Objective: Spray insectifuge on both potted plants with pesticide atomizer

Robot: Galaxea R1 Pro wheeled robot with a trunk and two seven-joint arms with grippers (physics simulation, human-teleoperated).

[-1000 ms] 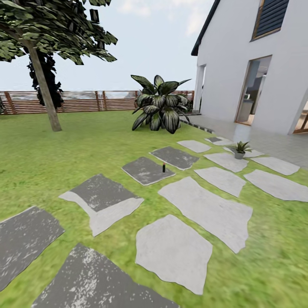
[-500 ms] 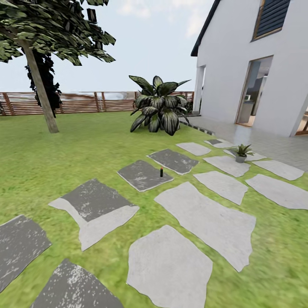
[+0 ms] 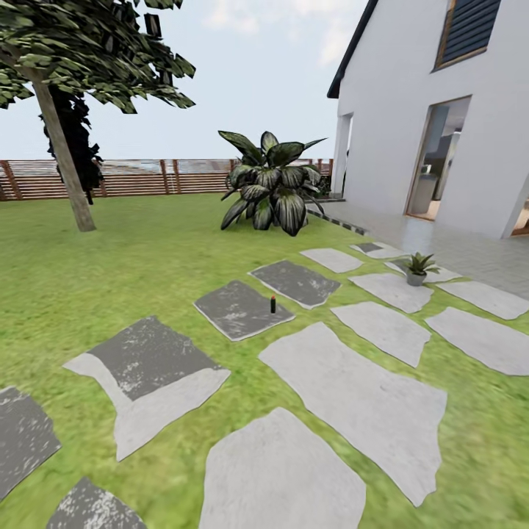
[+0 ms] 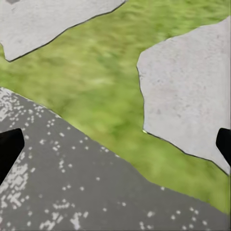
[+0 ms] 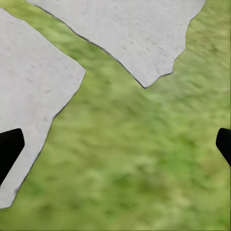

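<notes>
- green lawn (image 3: 147, 257) with irregular grey stepping stones (image 3: 353, 397) fills the garden; some slabs are dark and speckled, others pale.
- atomizer (image 3: 272, 304): small dark upright cylinder with a reddish top, standing on the right edge of a dark slab (image 3: 239, 308) mid-lawn. too small to make out any detail.
- potted plant (image 3: 418, 267): low rosette of pointed green leaves in a small grey pot, on a pale stone near the paved strip (image 3: 448, 246) along the house. well apart from the atomizer, to its right and farther back.
- large dark-leaved bush (image 3: 270, 184) stands behind the stones, close to the house corner.
- tree (image 3: 62, 110) with a leaning grey-brown trunk at far left; brown slatted fence (image 3: 139, 176) runs behind it across the back of the lawn.
- white house (image 3: 441, 117) at right, with an open doorway and a dark louvred window above.
- left gripper (image 4: 115, 147): two black fingertips at opposite edges of the left wrist view, spread wide, nothing between them; below lie a dark speckled slab, grass and a pale slab.
- right gripper (image 5: 115, 147): black fingertips likewise far apart, holding nothing; grass and two pale slabs beneath.
</notes>
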